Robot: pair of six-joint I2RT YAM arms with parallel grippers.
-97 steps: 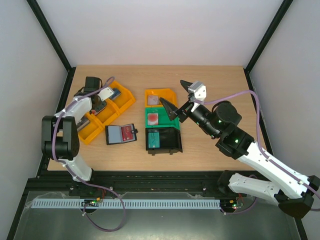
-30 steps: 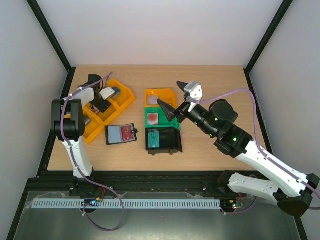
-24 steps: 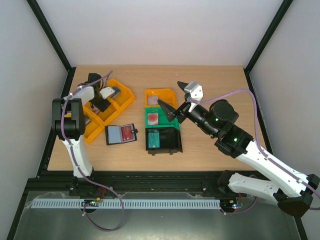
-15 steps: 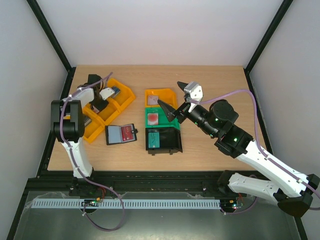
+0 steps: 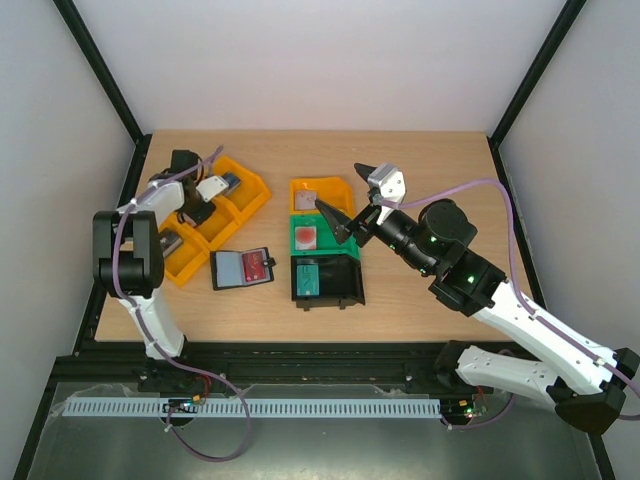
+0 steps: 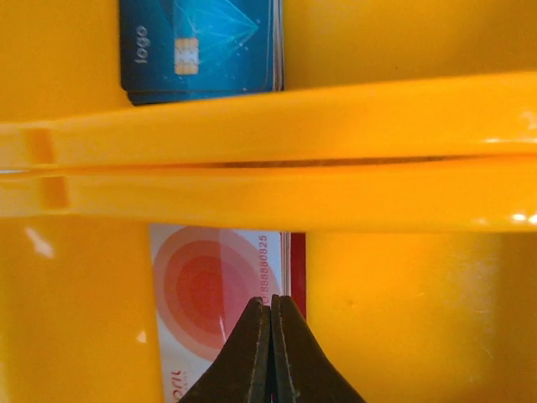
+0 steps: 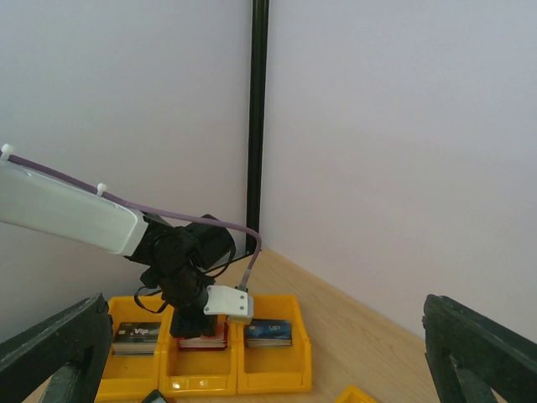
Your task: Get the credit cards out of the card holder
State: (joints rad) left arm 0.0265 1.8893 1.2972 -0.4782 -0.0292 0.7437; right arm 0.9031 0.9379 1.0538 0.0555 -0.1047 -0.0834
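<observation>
Nearest us, the card holder (image 5: 243, 268) lies open and flat on the table (image 5: 440, 160), near the black bin (image 5: 326, 279) and to its left. One red credit card (image 5: 258, 266) shows on its right half, so we judge the task unfinished. Whether more cards sit behind it we cannot tell.

Farther back, the right gripper (image 5: 340, 186) hangs in the air over the green bin (image 5: 318, 236), its jaws spread wide and holding nothing.

Farthest, on the left, the left gripper (image 6: 270, 306) is down inside the middle pocket of the yellow bins (image 6: 336, 109). Its jaws are pressed tip to tip over a pale card with a red spot (image 6: 210, 285). A blue card (image 6: 201, 42) lies in the pocket beyond the wall. We see nothing pinched between the tips.

To do this step well, we think the left arm should rise straight up out of the pocket, so the tips neither drag the stack nor catch the wall. It can then open its jaws on the way to the card holder. There we would come in low and nip the exposed edge of the credit card. We would draw it out along the pocket's line rather than lift it, since the light holder could come up with it. The free right gripper could press the holder's other half down.
</observation>
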